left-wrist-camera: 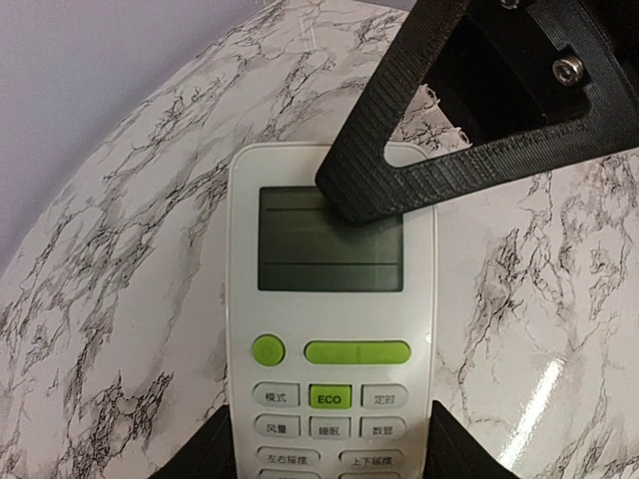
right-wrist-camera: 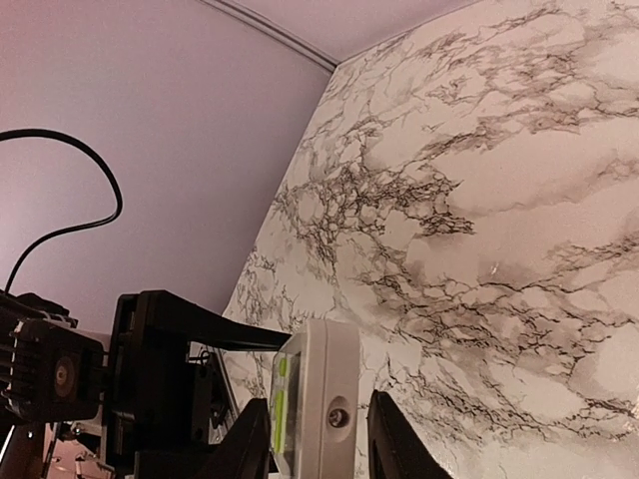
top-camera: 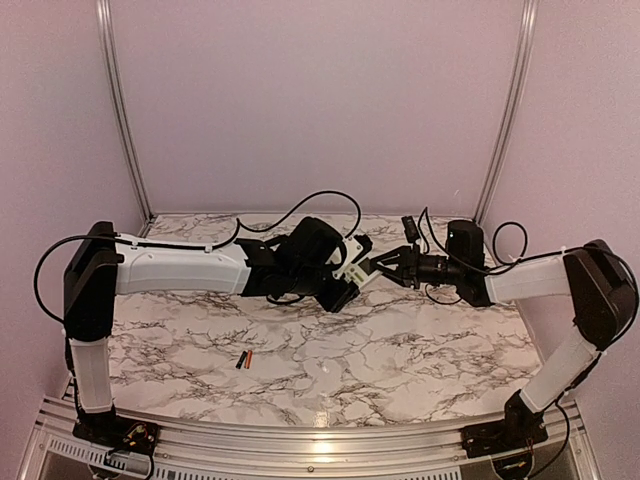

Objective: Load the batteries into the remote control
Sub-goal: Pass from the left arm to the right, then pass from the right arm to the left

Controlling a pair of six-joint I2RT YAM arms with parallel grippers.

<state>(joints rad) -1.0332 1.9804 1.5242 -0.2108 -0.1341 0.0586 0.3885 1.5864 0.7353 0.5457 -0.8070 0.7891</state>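
Remote control (left-wrist-camera: 329, 329) is held over the marble-pattern table (top-camera: 420, 350), near the middle of the top view. The left gripper (left-wrist-camera: 329, 457) is clenched on its long edges, with one black finger at each side of the lower button rows. The face is turned to the left wrist camera and shows a greyish display (left-wrist-camera: 300, 254), below it a round green button (left-wrist-camera: 268, 350) and a long green bar (left-wrist-camera: 356, 351), then a green key (left-wrist-camera: 328, 398) with the word "ECO". The white keys around it carry small Chinese characters, which I can read only partly. The right gripper (right-wrist-camera: 319, 401) straddles the far end of the remote, with one finger (left-wrist-camera: 399, 150) lying over the 1 o'clock corner of the display. Its jaws stand narrow, but I cannot tell whether they press the plastic. The batteries (top-camera: 244, 360), one dark and one orange-red, lie together on the table at about 7 o'clock from the remote, well apart from both grippers.
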